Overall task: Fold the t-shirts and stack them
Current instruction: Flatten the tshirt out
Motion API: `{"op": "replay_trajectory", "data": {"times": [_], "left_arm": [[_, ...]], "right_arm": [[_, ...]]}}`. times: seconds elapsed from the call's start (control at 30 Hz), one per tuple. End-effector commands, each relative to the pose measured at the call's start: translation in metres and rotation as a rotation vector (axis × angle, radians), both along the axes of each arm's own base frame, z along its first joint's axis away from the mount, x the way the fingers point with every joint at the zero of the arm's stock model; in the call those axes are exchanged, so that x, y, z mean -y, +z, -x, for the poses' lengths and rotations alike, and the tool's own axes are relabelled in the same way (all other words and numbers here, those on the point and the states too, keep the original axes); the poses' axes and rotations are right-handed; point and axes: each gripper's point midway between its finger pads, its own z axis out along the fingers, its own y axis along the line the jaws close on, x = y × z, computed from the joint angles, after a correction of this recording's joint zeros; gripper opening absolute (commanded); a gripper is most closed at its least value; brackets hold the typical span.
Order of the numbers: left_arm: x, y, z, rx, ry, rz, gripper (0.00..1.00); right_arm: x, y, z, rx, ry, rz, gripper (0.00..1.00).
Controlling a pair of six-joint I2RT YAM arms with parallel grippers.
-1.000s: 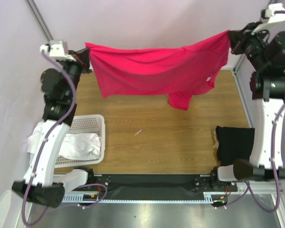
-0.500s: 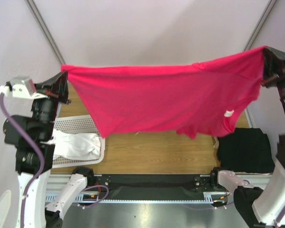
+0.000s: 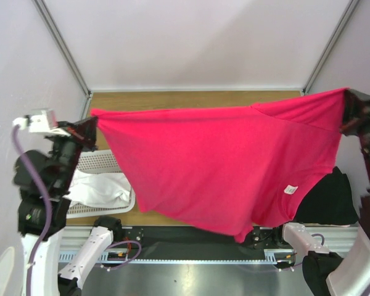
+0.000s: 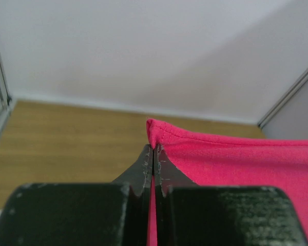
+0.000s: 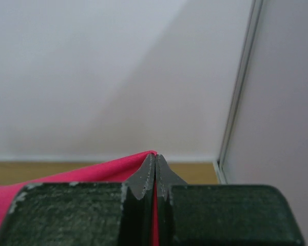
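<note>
The crimson-pink t-shirt (image 3: 222,166) hangs spread wide in the air between both arms, high above the table, its small white label (image 3: 289,189) at the lower right. My left gripper (image 3: 94,122) is shut on its left corner, seen as a pink hem (image 4: 205,146) in the left wrist view. My right gripper (image 3: 347,106) is shut on its right corner, seen as pink cloth (image 5: 92,174) in the right wrist view. A black t-shirt (image 3: 330,200) lies folded at the right, partly hidden by the pink one. White t-shirts (image 3: 98,188) lie in the basket.
A white perforated plastic basket (image 3: 102,161) stands at the left near edge, partly behind the left arm. The wooden table (image 3: 191,100) shows only at the back; the hanging shirt hides most of it. Metal frame posts (image 3: 61,46) rise at both back corners.
Both arms have drawn the pink shirt toward the near edge and closer to the camera. It now hangs lower over the front rail and covers more of the table and black shirt.
</note>
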Motion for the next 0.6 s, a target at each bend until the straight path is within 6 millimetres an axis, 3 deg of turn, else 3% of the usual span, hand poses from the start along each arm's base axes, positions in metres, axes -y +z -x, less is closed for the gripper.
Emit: {"op": "replay_trajectory", "data": {"times": [0.0, 0.07, 0.1, 0.2, 0.3, 0.33, 0.37, 0.43, 0.5, 0.53, 0.57], "left_arm": [[0.004, -0.052, -0.033, -0.147, 0.02, 0.025, 0.0], [0.012, -0.077, -0.057, -0.2, 0.003, 0.024, 0.01], [0.015, -0.085, -0.065, -0.209, -0.002, 0.023, 0.0], [0.024, -0.114, -0.097, -0.235, -0.012, 0.029, 0.0], [0.026, -0.149, -0.131, -0.273, 0.012, 0.015, 0.0], [0.028, -0.16, -0.138, -0.289, 0.013, 0.008, 0.0], [0.03, -0.159, -0.148, -0.265, 0.011, 0.011, 0.0], [0.034, -0.186, -0.167, -0.317, 0.013, -0.008, 0.0], [0.036, -0.186, -0.187, -0.285, 0.025, -0.01, 0.0], [0.038, -0.207, -0.2, -0.333, 0.03, -0.025, 0.0], [0.039, -0.213, -0.207, -0.34, 0.031, -0.031, 0.0]], "right_arm": [[0.025, -0.072, -0.057, -0.233, -0.12, -0.014, 0.0], [0.026, -0.096, -0.086, -0.279, -0.111, -0.013, 0.0], [0.026, -0.121, -0.108, -0.319, -0.103, -0.019, 0.0], [0.016, -0.156, -0.147, -0.339, -0.035, -0.033, 0.0], [0.011, -0.175, -0.18, -0.337, 0.008, -0.037, 0.0], [0.01, -0.188, -0.19, -0.363, 0.019, -0.04, 0.0], [0.009, -0.196, -0.199, -0.377, 0.026, -0.046, 0.0], [0.006, -0.219, -0.226, -0.415, 0.056, -0.051, 0.0], [0.005, -0.23, -0.246, -0.406, 0.067, -0.057, 0.0], [0.005, -0.247, -0.26, -0.433, 0.072, -0.06, 0.0], [0.006, -0.259, -0.268, -0.446, 0.072, -0.061, 0.0]]}}
